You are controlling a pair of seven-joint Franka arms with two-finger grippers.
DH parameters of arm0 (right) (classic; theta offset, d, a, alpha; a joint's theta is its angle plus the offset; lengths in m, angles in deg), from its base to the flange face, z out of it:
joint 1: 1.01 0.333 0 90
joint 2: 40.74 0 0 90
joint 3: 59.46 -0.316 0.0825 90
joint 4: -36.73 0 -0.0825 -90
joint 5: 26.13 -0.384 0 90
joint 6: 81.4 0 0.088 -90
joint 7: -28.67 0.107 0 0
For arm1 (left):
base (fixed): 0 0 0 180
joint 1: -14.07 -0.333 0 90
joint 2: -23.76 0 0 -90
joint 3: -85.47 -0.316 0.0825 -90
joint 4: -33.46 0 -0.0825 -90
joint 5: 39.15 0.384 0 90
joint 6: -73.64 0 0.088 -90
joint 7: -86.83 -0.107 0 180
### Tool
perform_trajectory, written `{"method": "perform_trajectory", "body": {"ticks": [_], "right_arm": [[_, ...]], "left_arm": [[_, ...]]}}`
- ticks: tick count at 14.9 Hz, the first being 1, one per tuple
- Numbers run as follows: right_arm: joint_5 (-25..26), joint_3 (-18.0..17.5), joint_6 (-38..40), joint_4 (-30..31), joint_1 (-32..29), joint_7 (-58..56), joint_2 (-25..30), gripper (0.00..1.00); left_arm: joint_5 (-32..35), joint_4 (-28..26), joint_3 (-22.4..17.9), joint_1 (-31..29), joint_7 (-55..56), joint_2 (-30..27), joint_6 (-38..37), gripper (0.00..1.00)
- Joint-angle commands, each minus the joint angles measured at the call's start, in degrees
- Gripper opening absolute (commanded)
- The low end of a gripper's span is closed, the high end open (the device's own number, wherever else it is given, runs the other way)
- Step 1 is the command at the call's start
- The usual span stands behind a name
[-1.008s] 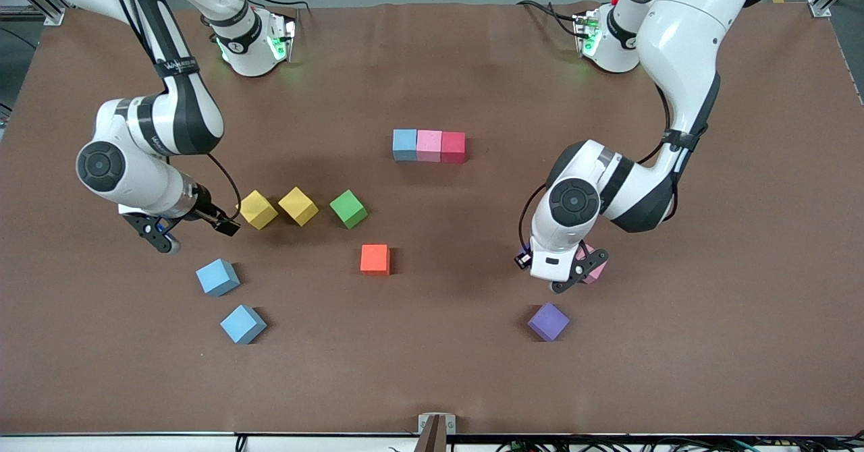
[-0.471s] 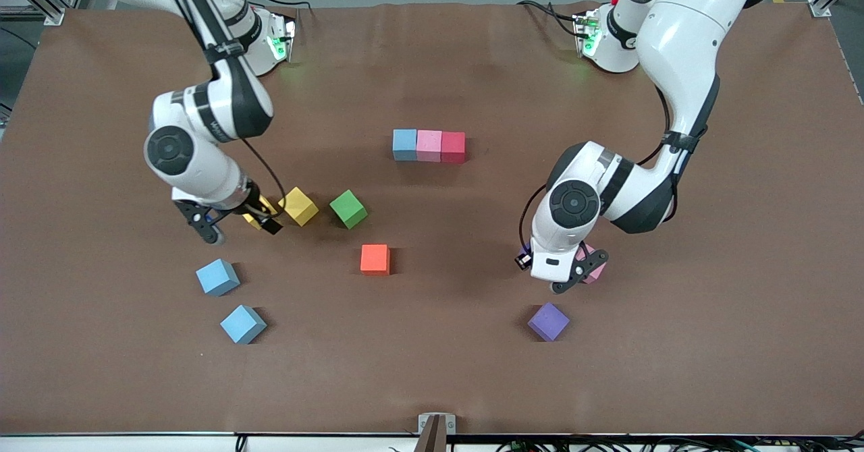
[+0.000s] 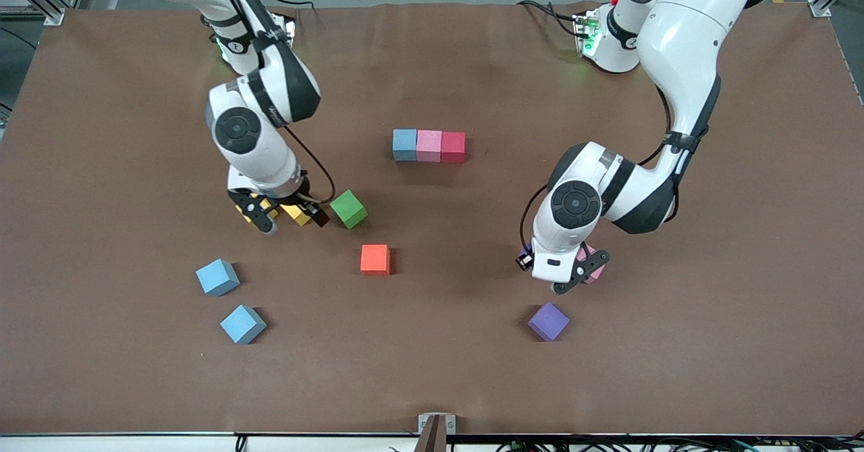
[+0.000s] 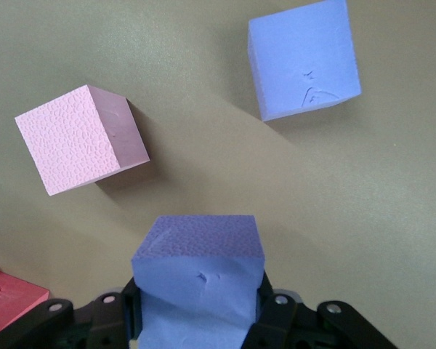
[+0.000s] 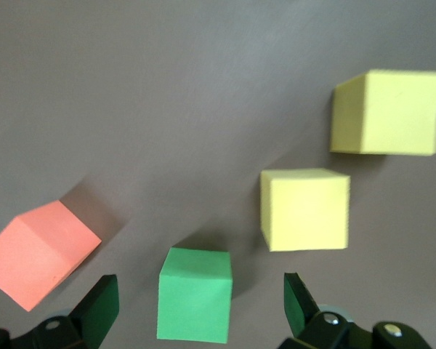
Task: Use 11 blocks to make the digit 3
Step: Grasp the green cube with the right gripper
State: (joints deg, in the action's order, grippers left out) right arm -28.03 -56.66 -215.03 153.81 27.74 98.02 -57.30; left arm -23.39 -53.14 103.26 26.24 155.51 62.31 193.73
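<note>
Beside the green block, the right gripper is spread for grasping, while a purple block is clamped by the left gripper for placement.

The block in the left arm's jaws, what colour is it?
Purple. The held block shows best in the left wrist view; the front view hides it under the arm.

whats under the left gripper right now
The left gripper is shut on a purple block. Below it on the table lie a pink block and another purple block. The table directly under the held block is covered.
</note>
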Motion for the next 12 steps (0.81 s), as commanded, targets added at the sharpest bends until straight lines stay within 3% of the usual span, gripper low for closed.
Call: {"method": "perform_trajectory", "body": {"ticks": [1,12], "right_arm": [[0.1,0.5,-3.4,0.3,2.5,1.8,-3.1,1.00],[0.3,0.8,-9.8,3.1,6.3,5.9,-7.2,1.00]], "left_arm": [[0.0,0.6,0.0,-0.2,-1.3,-0.4,-0.9,0.41],[-0.1,0.5,0.0,-0.4,-1.1,-0.7,-0.9,0.41]]}}
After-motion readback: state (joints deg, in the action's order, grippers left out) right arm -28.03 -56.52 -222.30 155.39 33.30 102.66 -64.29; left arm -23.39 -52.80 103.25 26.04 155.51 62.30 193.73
